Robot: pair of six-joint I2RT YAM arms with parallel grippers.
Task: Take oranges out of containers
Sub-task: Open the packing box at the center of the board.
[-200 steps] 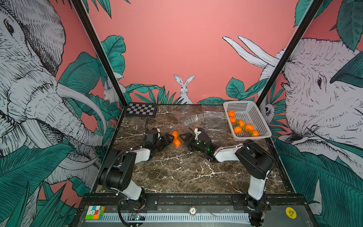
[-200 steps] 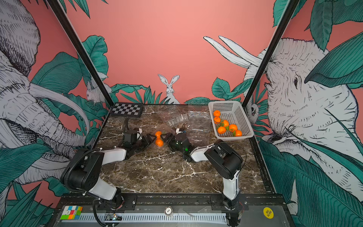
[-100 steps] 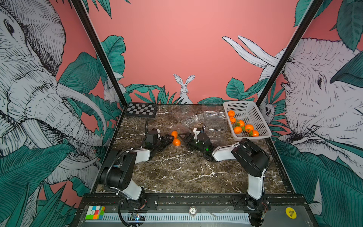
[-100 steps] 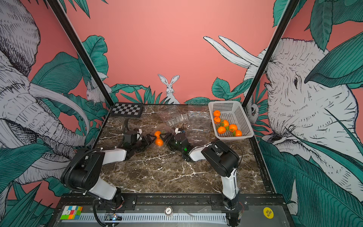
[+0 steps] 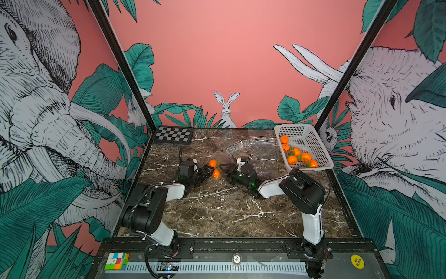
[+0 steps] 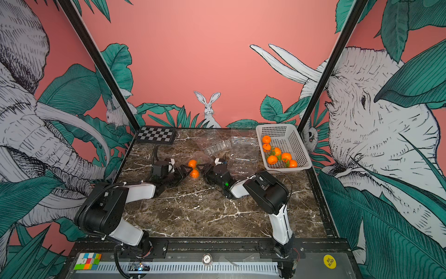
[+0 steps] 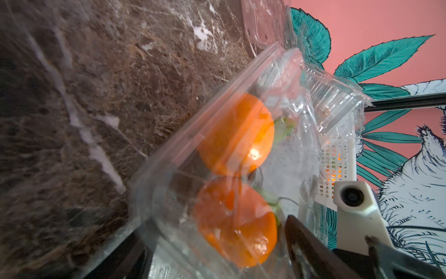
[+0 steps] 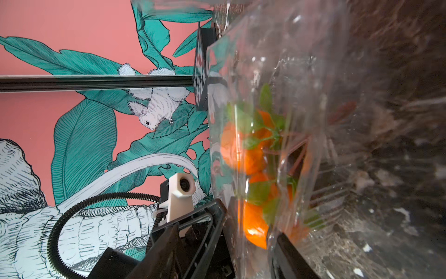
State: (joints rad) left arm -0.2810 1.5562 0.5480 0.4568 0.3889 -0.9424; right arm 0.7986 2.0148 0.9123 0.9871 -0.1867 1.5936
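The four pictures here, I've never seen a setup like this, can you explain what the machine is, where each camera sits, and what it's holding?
It is a two-armed robot mounted on a marble table. Two pictures look down from overhead, nearly identical; the other two come from cameras on each wrist. The left arm has its jaws open around one side of a clear clamshell box holding two oranges. The right arm has open jaws straddling the box's other side. Empty clamshells and a white basket with six more oranges stand behind.
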